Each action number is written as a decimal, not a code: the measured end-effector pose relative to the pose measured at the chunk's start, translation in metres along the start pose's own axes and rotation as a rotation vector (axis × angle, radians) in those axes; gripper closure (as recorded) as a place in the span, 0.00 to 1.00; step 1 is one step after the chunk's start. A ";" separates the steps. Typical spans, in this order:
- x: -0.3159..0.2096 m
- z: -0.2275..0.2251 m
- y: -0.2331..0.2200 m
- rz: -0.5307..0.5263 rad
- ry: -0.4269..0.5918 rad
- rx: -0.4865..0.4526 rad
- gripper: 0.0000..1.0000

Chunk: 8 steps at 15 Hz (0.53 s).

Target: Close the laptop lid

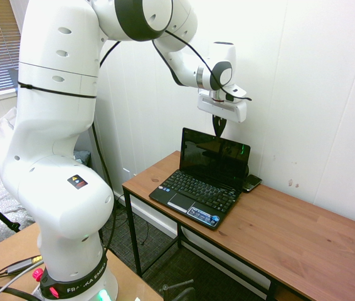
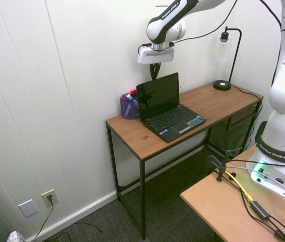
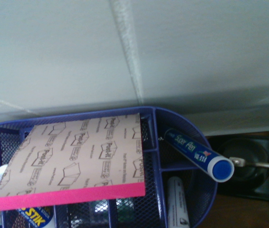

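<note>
Blue organizer [image 3: 182,166] contents clearest in wrist view; laptop lid [image 1: 214,156] upright.

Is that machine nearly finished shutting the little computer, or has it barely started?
Barely started. The laptop lid stands fully open, upright over the keyboard, so nothing is done yet. In hand: the gripper hangs just above the lid's top edge, its jaws together and, as far as I can tell, not touching it. Left: pushing the lid forward and down until it lies flat on the laptop base.
</note>
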<state>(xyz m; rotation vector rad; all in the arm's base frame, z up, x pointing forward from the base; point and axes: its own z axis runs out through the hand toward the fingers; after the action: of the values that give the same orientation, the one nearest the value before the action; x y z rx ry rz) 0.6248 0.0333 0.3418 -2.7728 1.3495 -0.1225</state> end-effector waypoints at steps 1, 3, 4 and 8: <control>-0.003 0.002 0.001 -0.004 -0.010 -0.014 1.00; -0.008 0.005 0.001 -0.009 -0.019 -0.026 1.00; -0.010 0.005 0.003 -0.010 -0.022 -0.031 1.00; -0.026 -0.001 0.024 -0.013 -0.031 -0.048 1.00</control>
<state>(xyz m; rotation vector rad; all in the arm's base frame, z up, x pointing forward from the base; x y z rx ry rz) 0.5901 0.0392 0.3393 -2.8108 1.3445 -0.0486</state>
